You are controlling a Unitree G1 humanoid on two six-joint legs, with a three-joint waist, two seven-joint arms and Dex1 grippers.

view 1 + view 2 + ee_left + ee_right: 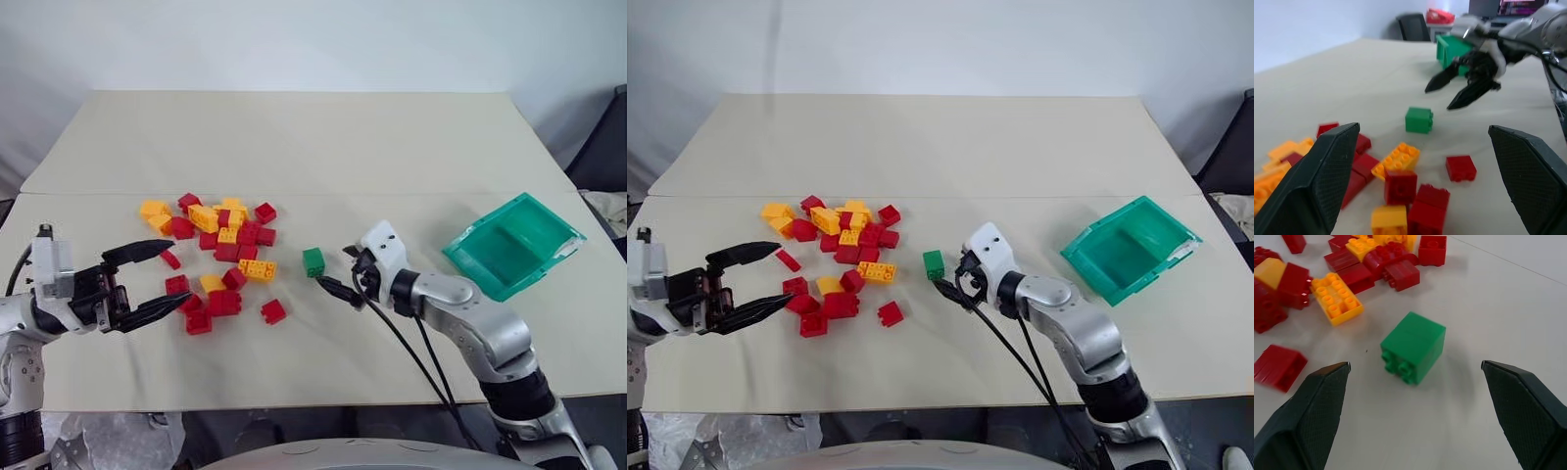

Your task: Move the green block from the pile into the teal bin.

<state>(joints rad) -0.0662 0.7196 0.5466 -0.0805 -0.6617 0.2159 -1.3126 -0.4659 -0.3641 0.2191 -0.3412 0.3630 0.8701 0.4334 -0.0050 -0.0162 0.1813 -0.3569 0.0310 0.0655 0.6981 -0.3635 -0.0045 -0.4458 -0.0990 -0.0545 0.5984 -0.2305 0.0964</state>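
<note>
The left pincer (157, 280) is held low at the robot's left side, pointing inward to the right, its two black fingers spread wide apart with nothing between them. The right arm reaches forward and leftward, bent at the wrist, its pincer (343, 270) also spread wide and empty.

Green block (313, 261): small studded cube, tipped on its side, alone on table mid-area, just right of pile (217, 250), red/yellow-orange bricks, left-centre. Teal bin (512, 245): shallow translucent tray, empty, skewed, nr right edge.
</note>
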